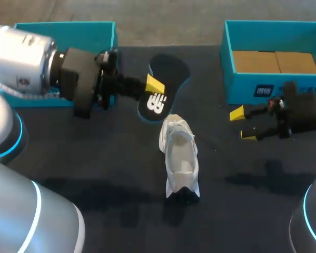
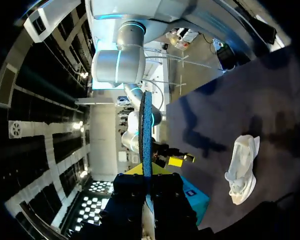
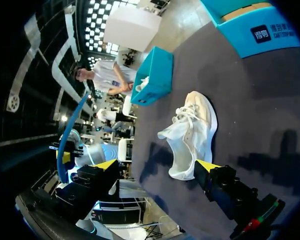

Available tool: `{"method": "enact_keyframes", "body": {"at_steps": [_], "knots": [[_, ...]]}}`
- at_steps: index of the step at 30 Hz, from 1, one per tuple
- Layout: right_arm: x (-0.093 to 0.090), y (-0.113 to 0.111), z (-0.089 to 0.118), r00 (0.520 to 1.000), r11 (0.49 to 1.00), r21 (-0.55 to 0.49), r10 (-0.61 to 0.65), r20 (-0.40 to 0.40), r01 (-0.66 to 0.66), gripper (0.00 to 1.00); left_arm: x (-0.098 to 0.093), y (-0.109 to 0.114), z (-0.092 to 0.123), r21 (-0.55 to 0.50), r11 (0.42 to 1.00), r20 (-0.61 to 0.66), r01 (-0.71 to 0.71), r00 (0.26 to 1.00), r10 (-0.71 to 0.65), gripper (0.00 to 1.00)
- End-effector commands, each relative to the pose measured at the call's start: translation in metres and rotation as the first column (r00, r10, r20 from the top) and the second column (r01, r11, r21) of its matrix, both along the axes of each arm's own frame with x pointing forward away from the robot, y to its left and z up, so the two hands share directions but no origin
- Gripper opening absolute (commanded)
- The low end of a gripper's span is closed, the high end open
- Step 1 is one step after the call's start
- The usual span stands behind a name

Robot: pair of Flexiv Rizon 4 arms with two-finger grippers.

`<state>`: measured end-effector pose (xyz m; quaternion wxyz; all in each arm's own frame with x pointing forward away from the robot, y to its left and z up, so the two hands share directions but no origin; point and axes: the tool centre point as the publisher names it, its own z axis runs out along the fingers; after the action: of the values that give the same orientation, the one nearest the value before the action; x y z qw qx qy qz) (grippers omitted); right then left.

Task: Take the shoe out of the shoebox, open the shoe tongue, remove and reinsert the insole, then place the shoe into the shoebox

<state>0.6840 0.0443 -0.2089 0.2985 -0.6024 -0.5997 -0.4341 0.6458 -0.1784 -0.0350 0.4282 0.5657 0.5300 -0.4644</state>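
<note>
A white shoe (image 1: 180, 158) is seen lying on the dark desk (image 1: 95, 158), outside the shoebox (image 1: 229, 58). The teal shoebox stands well apart from the shoe, beyond it and to its right, and brown cardboard is seen inside.

The black insole (image 1: 168, 68) is held just beyond the shoe, slightly to its left and apart from it. It is clamped by the left pincer (image 1: 154, 87), whose fingers are closed on it from two sides. In the left wrist view the insole (image 2: 146, 130) is seen edge-on, rising from between the fingers, with the shoe (image 2: 242, 167) off to one side on the desk.

The right pincer (image 1: 243, 124) is held to the right of the shoe, between it and the shoebox. Its fingers are spread wide and nothing is gripped; in its own wrist view the shoe (image 3: 190, 132) is seen ahead of them.

A second teal box (image 1: 68, 31) is seen beyond the shoe, far to its left.
</note>
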Motion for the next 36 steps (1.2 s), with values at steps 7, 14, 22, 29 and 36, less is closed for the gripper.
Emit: {"method": "enact_keyframes", "body": {"at_steps": [7, 14, 22, 29, 36], "knots": [[0.001, 0.001, -0.001, 1.0, 1.0, 0.0, -0.001, 0.0, 0.001, 1.0, -0.018, 0.014, -0.054, -0.189, 0.981, 0.117, -0.049, 0.991, 0.072, 0.0], [0.001, 0.001, -0.001, 1.0, 1.0, 0.0, -0.001, 0.0, 0.001, 1.0, -0.013, 0.007, -0.064, -0.167, 0.984, 0.109, -0.057, 0.991, 0.076, 0.0], [0.001, 0.001, -0.001, 1.0, 1.0, 0.0, -0.001, 0.0, 0.001, 1.0, -0.013, 0.007, -0.064, -0.167, 0.984, 0.109, -0.057, 0.991, 0.076, 0.0], [0.001, 0.001, -0.001, 1.0, 1.0, 0.0, -0.001, 0.0, 0.001, 1.0, -0.01, 0.008, -0.071, -0.215, 0.976, 0.188, -0.031, 0.979, 0.072, 0.0], [0.001, 0.001, -0.001, 1.0, 1.0, 0.0, -0.001, 0.0, 0.001, 1.0, 0.005, 0.013, -0.096, -0.209, 0.978, 0.307, 0.006, 0.95, 0.06, 0.0]]}}
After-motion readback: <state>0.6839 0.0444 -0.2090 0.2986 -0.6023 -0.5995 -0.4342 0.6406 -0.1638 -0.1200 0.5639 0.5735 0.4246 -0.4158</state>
